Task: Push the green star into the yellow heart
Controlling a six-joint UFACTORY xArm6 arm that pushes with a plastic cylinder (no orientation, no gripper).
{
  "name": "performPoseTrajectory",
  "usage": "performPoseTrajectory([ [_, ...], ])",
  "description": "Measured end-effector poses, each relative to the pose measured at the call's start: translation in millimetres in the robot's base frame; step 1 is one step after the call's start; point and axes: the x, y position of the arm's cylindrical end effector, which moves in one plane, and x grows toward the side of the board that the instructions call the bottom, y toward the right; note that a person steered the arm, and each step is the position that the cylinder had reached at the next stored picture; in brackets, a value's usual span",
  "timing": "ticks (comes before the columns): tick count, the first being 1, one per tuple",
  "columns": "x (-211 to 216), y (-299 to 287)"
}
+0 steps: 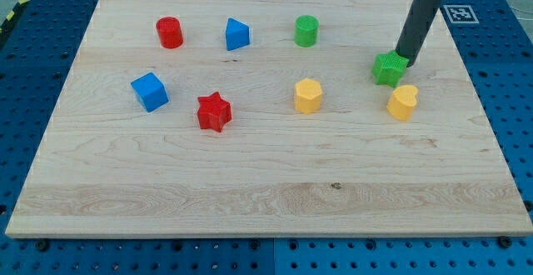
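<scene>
The green star lies on the wooden board at the view's right. The yellow heart lies just below it and slightly to its right, a small gap between them. My dark rod comes down from the view's top right, and my tip rests at the star's upper right edge, touching or nearly touching it.
A yellow hexagon-like block sits left of the heart. A green cylinder, a blue triangular block and a red cylinder line the top. A blue cube and a red star lie at the left.
</scene>
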Motion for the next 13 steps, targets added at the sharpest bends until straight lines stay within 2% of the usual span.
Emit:
performPoseTrajectory([
  [2,-28,-58],
  [3,-12,-72],
  [5,11,-47],
  [7,-28,-46],
  [9,-4,-4],
  [10,20,-4],
  [11,25,-4],
  [13,-8,-35],
])
